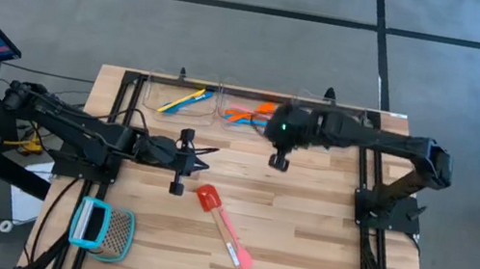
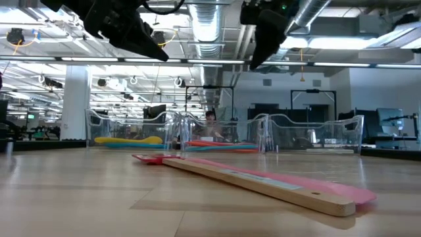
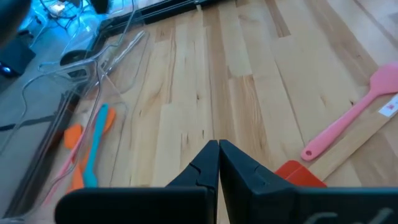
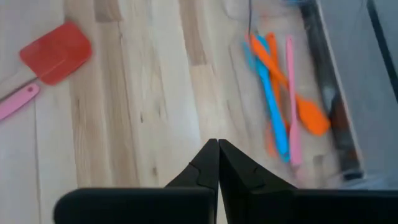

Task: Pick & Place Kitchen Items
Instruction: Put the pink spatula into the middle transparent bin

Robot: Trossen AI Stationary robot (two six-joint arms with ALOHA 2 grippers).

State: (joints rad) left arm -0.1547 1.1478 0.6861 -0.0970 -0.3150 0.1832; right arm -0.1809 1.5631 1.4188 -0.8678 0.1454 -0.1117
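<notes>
Two tools pinched shut: left tool, right tool; only wrist views reveal.

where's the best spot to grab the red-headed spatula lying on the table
Probably mid-handle, from straight above. The red-headed spatula lies flat on the bare wood, its wooden handle running diagonally away from the head, right beside a pink spatula. Take the stretch of handle just past the red head, though the pink one's handle lies close by, fingers set across the handle. The left end effector, shut, is nearest.
</notes>
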